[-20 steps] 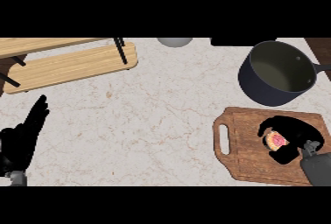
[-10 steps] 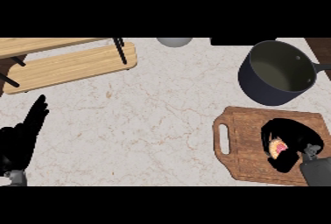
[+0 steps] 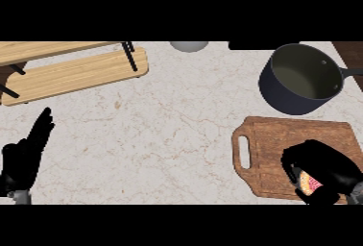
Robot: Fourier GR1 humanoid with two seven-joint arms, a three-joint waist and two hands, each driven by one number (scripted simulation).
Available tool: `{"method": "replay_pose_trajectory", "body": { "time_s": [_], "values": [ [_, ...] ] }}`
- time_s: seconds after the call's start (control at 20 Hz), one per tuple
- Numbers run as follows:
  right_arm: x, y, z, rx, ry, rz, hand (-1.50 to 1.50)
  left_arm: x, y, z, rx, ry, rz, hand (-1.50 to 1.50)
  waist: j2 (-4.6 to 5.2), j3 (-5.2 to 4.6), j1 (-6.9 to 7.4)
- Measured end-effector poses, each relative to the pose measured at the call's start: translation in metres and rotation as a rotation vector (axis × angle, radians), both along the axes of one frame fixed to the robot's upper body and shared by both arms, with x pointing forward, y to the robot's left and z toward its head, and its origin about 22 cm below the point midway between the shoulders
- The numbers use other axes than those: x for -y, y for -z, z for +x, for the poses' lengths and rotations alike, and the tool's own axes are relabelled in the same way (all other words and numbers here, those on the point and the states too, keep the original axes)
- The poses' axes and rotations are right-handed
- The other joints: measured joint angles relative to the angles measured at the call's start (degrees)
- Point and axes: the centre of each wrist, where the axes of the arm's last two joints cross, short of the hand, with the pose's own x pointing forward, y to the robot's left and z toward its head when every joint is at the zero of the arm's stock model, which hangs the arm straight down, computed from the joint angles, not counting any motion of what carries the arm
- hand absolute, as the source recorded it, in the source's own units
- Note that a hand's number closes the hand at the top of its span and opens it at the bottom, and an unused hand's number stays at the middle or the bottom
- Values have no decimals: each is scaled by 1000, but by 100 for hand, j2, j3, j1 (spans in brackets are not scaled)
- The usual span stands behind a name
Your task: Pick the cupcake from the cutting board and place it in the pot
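Nearby, the dark round metal pot (image 3: 303, 78) stood beyond the brown wooden cutting board (image 3: 284, 144); the right hand (image 3: 322, 173) curled around the pink-topped cupcake (image 3: 309, 182) (mostly hidden) over the board, while the left hand (image 3: 25, 153) rested open.

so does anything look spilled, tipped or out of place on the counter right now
Nothing stands out. The dark round metal pot sits upright beside the brown wooden cutting board, which lies flat. The right hand curls round the pink-topped cupcake over the board. The left hand rests open at the left edge.
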Motion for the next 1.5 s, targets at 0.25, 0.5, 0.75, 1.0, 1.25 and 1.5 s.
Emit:
{"method": "replay_pose_trajectory", "body": {
  "time_s": [0.25,0.5,0.75,1.0,1.25,1.5],
  "values": [
    [8,-32,-13,254,-20,69,150,-6,-2,-4,-2,-14,3,0,-14,0,-60],
    [23,-75,-19,532,52,175,150,-11,0,-9,-6,-18,8,0,-24,-2,-92],
    [37,-106,-26,626,145,333,150,-8,-4,-1,-2,-8,2,0,-4,-4,-39],
    [60,-128,-17,646,226,467,150,-2,-5,1,6,6,5,0,13,-4,44],
    [77,-143,14,666,269,537,150,0,-3,5,5,13,2,0,25,-5,97],
    [91,-152,56,667,292,570,150,6,0,9,5,25,2,0,37,-5,143]
  ]
}}
